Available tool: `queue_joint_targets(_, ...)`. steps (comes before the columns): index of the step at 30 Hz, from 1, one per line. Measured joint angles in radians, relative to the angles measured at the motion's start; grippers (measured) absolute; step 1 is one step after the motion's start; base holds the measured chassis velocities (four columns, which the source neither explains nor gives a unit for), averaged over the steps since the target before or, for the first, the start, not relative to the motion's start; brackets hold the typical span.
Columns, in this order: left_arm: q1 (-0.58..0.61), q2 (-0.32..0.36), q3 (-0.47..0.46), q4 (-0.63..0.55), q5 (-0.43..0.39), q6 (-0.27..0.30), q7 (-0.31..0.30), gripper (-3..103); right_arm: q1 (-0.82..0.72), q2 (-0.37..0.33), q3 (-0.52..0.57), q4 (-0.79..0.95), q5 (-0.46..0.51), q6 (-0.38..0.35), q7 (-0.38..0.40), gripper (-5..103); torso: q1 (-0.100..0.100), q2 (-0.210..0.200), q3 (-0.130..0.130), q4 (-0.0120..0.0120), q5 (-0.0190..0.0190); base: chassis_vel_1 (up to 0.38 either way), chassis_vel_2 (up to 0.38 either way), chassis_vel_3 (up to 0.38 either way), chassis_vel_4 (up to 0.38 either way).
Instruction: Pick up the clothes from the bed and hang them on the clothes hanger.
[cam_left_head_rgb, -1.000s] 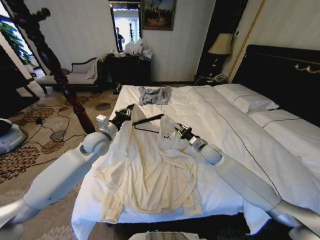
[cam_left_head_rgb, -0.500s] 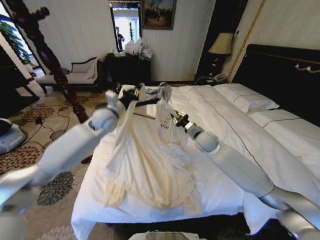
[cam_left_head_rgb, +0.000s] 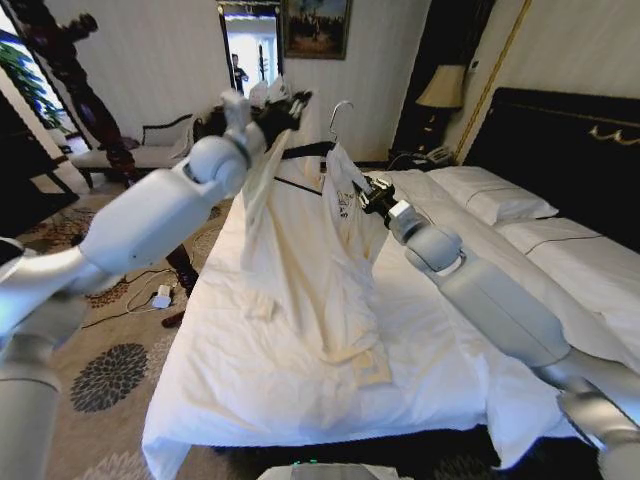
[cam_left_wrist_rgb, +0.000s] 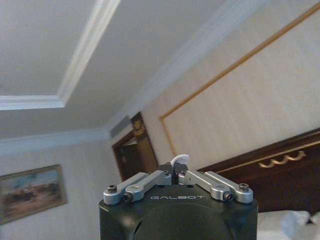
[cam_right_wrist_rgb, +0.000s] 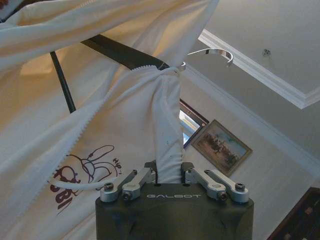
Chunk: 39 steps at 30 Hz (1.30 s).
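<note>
Both arms had raised the clothes (cam_left_head_rgb: 315, 240) off the bed (cam_left_head_rgb: 440, 330), left gripper (cam_left_head_rgb: 290, 108) clenched on cloth beside the clothes hanger (cam_left_head_rgb: 305, 150), right gripper (cam_left_head_rgb: 365, 190) pinching the collar; keeping both level seemed wise.

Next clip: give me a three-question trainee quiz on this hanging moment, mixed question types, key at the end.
1. True or false: the clothes lie flat on the bed.
2. Which end effector pinches cloth just below the clothes hanger hook? A) left end effector B) right end effector
3. Fill in: the garment's lower hem rests on the ____.

Key: 1. False; the garment is raised and draped on the hanger. 2. B; the right wrist view shows a fold clamped between its fingers. 3. bed.
</note>
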Motion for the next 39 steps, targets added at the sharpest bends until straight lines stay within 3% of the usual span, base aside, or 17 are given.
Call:
queue_joint_targets(4,0.039,0.050,0.002,-0.102,0.000,0.018,-0.016,1,0.007,0.008,0.000,-0.029,0.007,-0.016,0.006,19,0.000,0.000,0.000,0.0000,0.0001,0.000,0.000,0.000,0.000)
queue_joint_targets(9,0.195,0.203,-0.052,-0.324,0.035,0.049,-0.056,1,0.003,0.005,0.022,-0.055,0.033,-0.034,0.030,19,0.000,0.000,0.000,0.0000,-0.0003,0.000,0.000,0.000,0.000)
queue_joint_targets(18,0.433,0.377,-0.177,-0.477,0.140,0.045,-0.057,1,0.033,0.012,0.014,-0.055,0.077,-0.057,0.058,19,0.000,0.000,0.000,0.0007,-0.0005,0.000,0.000,0.000,0.000)
queue_joint_targets(23,0.480,0.367,-0.197,-0.484,0.168,0.031,-0.068,1,0.038,0.020,0.004,-0.041,0.087,-0.063,0.082,19,0.000,0.000,0.000,-0.0003,-0.0005,0.000,0.000,0.000,0.000)
queue_joint_targets(26,0.459,0.311,-0.187,-0.469,0.171,0.034,-0.098,1,0.057,0.039,-0.021,-0.029,0.064,-0.067,0.096,19,0.000,0.000,0.000,-0.0004,0.0000,0.000,0.000,0.000,0.000)
queue_joint_targets(29,0.445,0.299,-0.169,-0.475,0.171,0.040,-0.100,1,0.065,0.044,-0.027,-0.028,0.052,-0.067,0.105,19,0.000,0.000,0.000,-0.0004,0.0000,0.000,0.000,0.000,0.000)
queue_joint_targets(34,0.490,0.346,-0.142,-0.521,0.201,0.037,-0.074,1,0.068,0.042,-0.013,-0.037,0.021,-0.059,0.131,19,0.000,0.000,0.000,-0.0001,0.0002,0.000,0.000,0.000,0.000)
queue_joint_targets(37,0.584,0.386,-0.173,-0.535,0.246,0.023,-0.058,1,0.051,0.041,0.011,-0.027,-0.101,-0.019,0.161,19,0.000,0.000,0.000,0.0005,-0.0004,0.000,0.000,0.000,0.000)
queue_joint_targets(39,0.591,0.387,-0.177,-0.534,0.250,0.023,-0.058,1,0.048,0.041,0.013,-0.024,-0.125,-0.011,0.164,19,0.000,0.000,0.000,0.0005,-0.0004,0.000,0.000,0.000,0.000)
